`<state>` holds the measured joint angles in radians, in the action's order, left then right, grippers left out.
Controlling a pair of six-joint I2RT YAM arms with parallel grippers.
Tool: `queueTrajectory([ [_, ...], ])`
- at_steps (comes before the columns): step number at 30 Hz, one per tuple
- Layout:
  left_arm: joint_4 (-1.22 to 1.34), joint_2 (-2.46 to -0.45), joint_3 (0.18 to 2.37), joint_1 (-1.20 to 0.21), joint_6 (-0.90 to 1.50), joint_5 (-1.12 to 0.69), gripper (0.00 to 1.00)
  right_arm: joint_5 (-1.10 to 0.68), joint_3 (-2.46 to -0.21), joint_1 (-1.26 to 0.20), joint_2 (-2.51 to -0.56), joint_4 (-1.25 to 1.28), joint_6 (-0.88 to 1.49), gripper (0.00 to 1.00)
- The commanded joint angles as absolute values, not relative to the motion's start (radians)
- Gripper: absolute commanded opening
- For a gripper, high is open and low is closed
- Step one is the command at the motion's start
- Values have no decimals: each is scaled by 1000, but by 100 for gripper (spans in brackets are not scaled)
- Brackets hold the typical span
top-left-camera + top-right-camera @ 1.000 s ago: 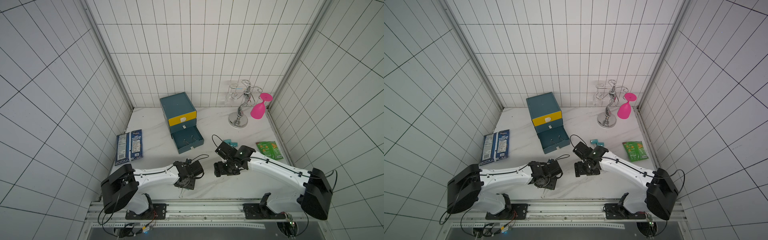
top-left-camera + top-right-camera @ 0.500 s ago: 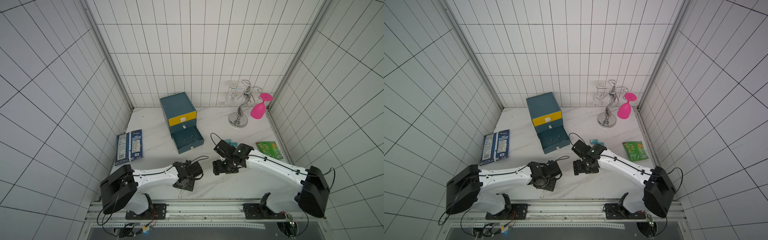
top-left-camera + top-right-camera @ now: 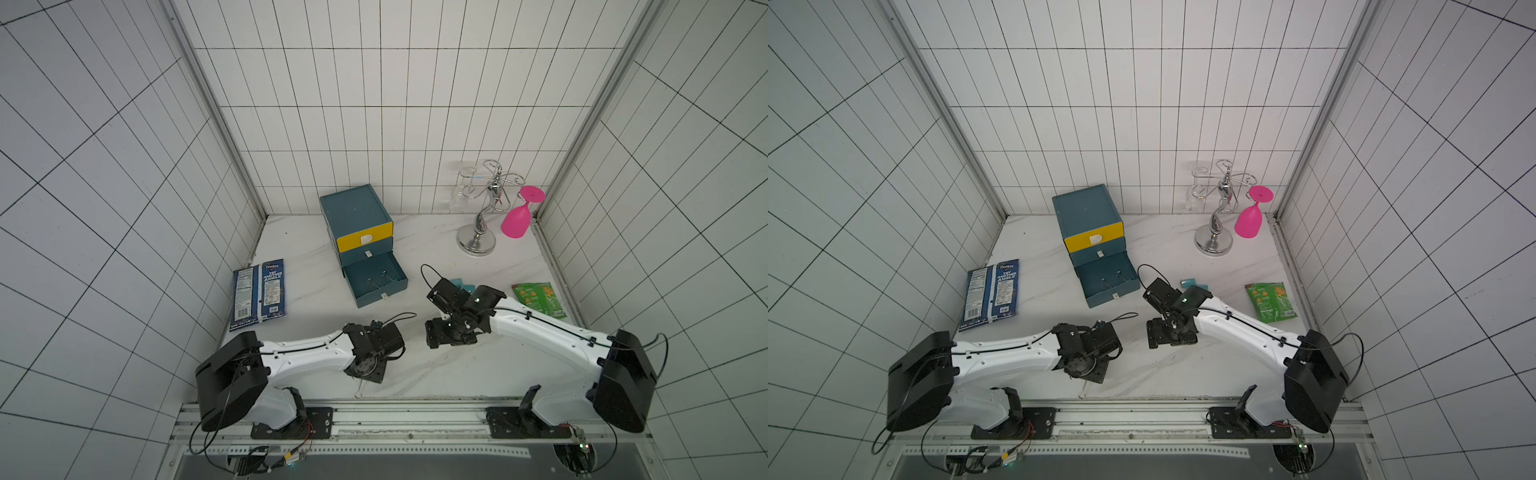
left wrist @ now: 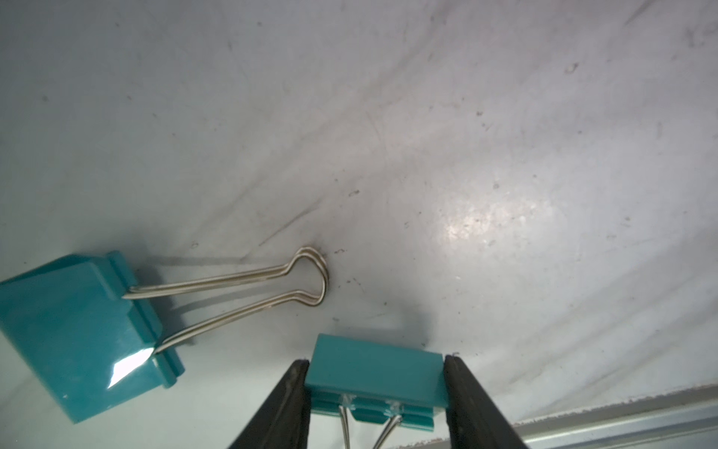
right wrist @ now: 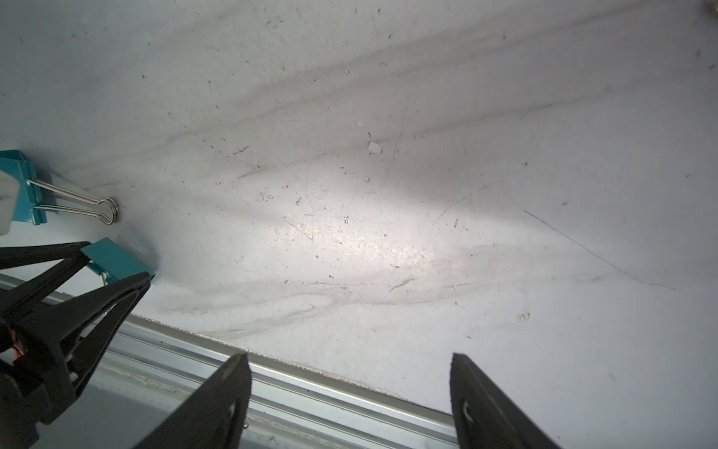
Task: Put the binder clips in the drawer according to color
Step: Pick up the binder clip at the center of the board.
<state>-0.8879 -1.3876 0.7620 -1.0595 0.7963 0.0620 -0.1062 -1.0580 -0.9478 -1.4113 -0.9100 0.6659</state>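
Note:
In the left wrist view my left gripper (image 4: 375, 361) is shut on a teal binder clip (image 4: 375, 375), one finger pressed against each side of its body near the table's front edge. A second teal clip (image 4: 77, 334) lies flat beside it with its wire handles (image 4: 248, 287) folded out. Both clips also show in the right wrist view, the gripped clip (image 5: 116, 260) and the loose clip (image 5: 23, 190). My right gripper (image 5: 348, 357) is open and holds nothing. In a top view the drawer cabinet (image 3: 357, 216) has its bottom drawer (image 3: 376, 280) pulled out, with wire handles inside. More teal clips (image 3: 461, 284) lie behind the right arm.
A blue chip bag (image 3: 259, 295) lies at the left and a green packet (image 3: 538, 299) at the right. A chrome glass rack (image 3: 478, 241) with a pink glass (image 3: 517, 218) stands at the back right. A metal rail (image 5: 311, 388) runs along the table's front edge.
The left gripper's jaws have closed in onto the teal clip. The right arm has shifted slightly left, its gripper still open.

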Motion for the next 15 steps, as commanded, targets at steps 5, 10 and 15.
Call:
queueTrajectory([
  [5, -1010, -1325, 905, -1063, 803, 171, 43, -85, -1083, -905, -1388, -928, 655, 82],
  [10, -1042, -1331, 988, -1004, 768, 201, 43, -111, -1101, -875, -1376, -923, 649, 81],
  [15, -1045, -1313, 1065, -860, 696, 194, 42, -139, -1117, -845, -1364, -918, 640, 81],
])
